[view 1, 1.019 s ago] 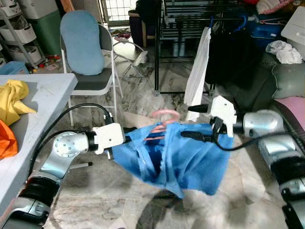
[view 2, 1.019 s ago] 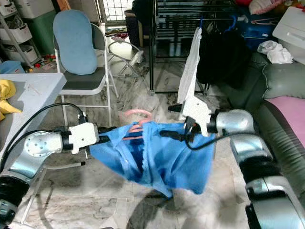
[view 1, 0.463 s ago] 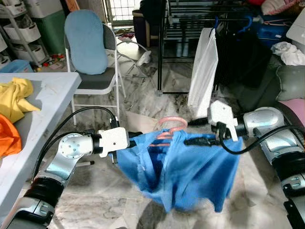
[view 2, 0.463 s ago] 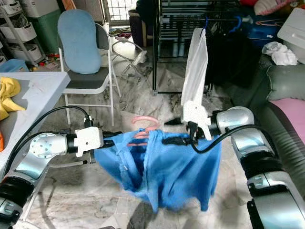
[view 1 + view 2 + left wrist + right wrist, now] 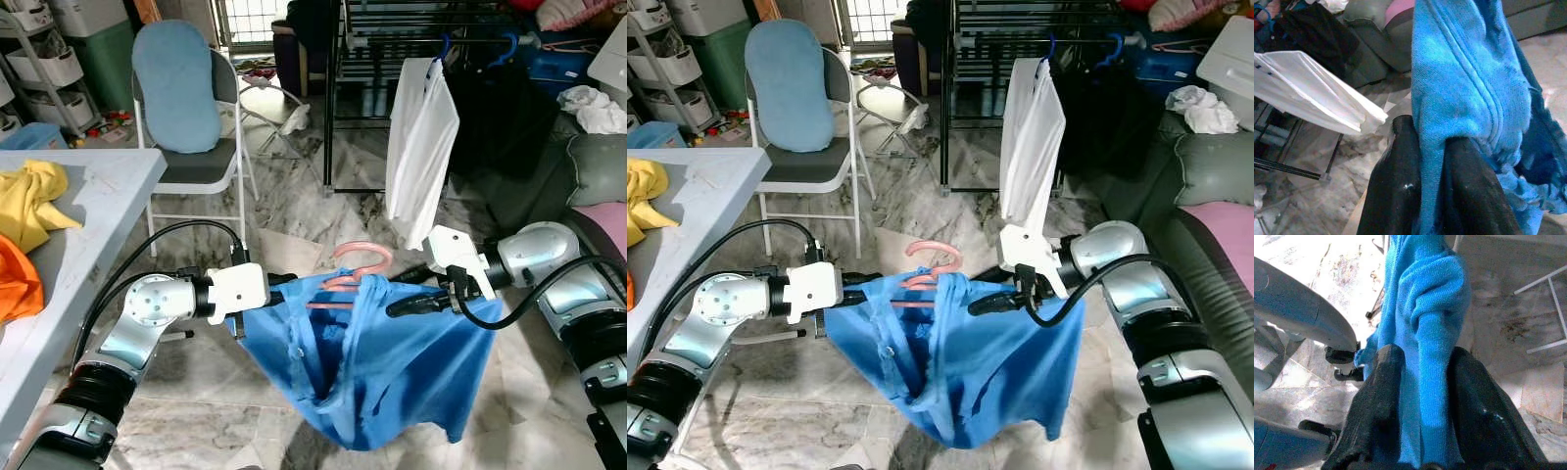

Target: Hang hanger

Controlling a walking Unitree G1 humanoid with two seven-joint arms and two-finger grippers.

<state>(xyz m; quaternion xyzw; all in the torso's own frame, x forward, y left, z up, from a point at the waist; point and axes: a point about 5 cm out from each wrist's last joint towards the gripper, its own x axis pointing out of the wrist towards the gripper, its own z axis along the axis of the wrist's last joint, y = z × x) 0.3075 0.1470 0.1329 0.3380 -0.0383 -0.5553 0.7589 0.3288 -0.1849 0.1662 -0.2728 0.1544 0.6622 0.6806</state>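
A blue garment point(image 5: 377, 362) hangs on a pink hanger point(image 5: 355, 269), held up between my two arms above the marble floor. My left gripper point(image 5: 279, 284) is shut on the garment's left shoulder, and blue cloth is pinched between its black fingers point(image 5: 1396, 186). My right gripper point(image 5: 397, 308) is shut on the right shoulder, with blue knit clamped between its fingers point(image 5: 1376, 401). The hanger's hook sticks up between the grippers. A black clothes rack point(image 5: 411, 39) stands beyond, with a white shirt point(image 5: 419, 147) hanging on it from a blue hanger point(image 5: 441, 49).
A folding chair with a blue cushion point(image 5: 181, 98) stands at the back left. A grey table point(image 5: 69, 235) at the left holds yellow and orange clothes point(image 5: 24, 211). A dark sofa with a pink cushion point(image 5: 598, 211) lies to the right. Dark clothes point(image 5: 495, 108) hang on the rack.
The camera has barely moved. Both grippers keep their hold; the garment now hangs lower and longer, and the right gripper has dropped a little.
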